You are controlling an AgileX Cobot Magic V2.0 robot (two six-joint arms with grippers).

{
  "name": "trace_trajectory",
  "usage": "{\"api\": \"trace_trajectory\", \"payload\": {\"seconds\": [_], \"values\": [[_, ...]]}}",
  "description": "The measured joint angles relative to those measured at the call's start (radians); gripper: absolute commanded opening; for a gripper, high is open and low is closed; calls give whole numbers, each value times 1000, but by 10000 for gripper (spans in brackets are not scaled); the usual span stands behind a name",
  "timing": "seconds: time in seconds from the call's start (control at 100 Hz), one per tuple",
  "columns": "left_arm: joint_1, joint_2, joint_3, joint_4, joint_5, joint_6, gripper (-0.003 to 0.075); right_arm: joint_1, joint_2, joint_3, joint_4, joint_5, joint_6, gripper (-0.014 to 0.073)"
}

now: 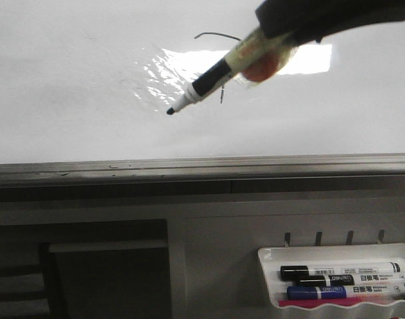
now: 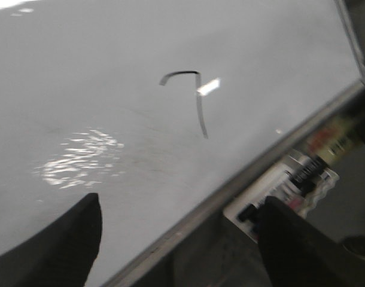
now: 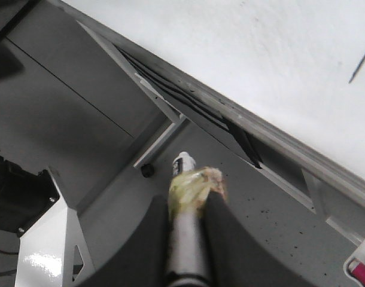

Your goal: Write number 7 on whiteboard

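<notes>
While the large glossy white whiteboard [image 1: 70, 86] carried a wrinkled glare patch near its middle, the number 7 [image 2: 191, 98], a thin dark hand-drawn stroke with a short hooked bar and a slanted downstroke, stood finished on it, well above the grey metal frame edge [image 1: 189, 169]. In the front view the right gripper [image 1: 269, 46] reached in from the upper right and covered part of the figure. Its black fingers [image 3: 221, 221] were clenched on a black-tipped white marker [image 1: 209, 81] wrapped in yellowish tape at the grip; the label on the barrel was too blurred to read. The left gripper [image 2: 179, 239] hung before the board with its dark fingers spread wide and nothing between them. Below the frame, a small white plastic tray [image 1: 269, 256] held two black-capped markers [image 1: 342, 272], a blue-capped marker [image 1: 345, 290] and a pink item; the barrels showed "deli" and Chinese characters.
</notes>
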State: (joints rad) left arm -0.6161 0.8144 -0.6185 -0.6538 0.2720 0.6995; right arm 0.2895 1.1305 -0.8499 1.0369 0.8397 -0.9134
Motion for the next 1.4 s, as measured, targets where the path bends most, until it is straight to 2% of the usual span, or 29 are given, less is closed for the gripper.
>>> {"api": "trace_trajectory", "payload": {"seconds": [0.14,0.28,0.41,0.66,0.9,1.06,1.17,1.2,1.27,1.4], "values": [[-177,114,0,3,-64,60,493,0,17,-79,-74,91,54,-53],[-299,229,-38,36,-121,78,493,0,50,-120,-125,154,83,-53],[-344,319,-86,63,-140,80,492,0,59,-139,-135,178,94,-53],[-348,420,-140,87,-154,80,476,0,59,-145,-138,197,96,-53],[-348,435,-145,102,-183,80,251,0,59,-145,-139,203,96,-53],[-348,448,-146,106,-189,80,153,0,61,-145,-139,206,96,-53],[-350,454,-147,108,-187,80,23,0,61,-147,-139,204,96,-48],[-350,454,-147,113,-185,84,-17,0,61,-149,-139,204,96,-34],[-350,454,-153,128,-173,104,-20,-2,61,-149,-141,210,98,63],[-352,456,-165,127,-157,102,-20,-2,61,-149,-137,216,98,388]]}}
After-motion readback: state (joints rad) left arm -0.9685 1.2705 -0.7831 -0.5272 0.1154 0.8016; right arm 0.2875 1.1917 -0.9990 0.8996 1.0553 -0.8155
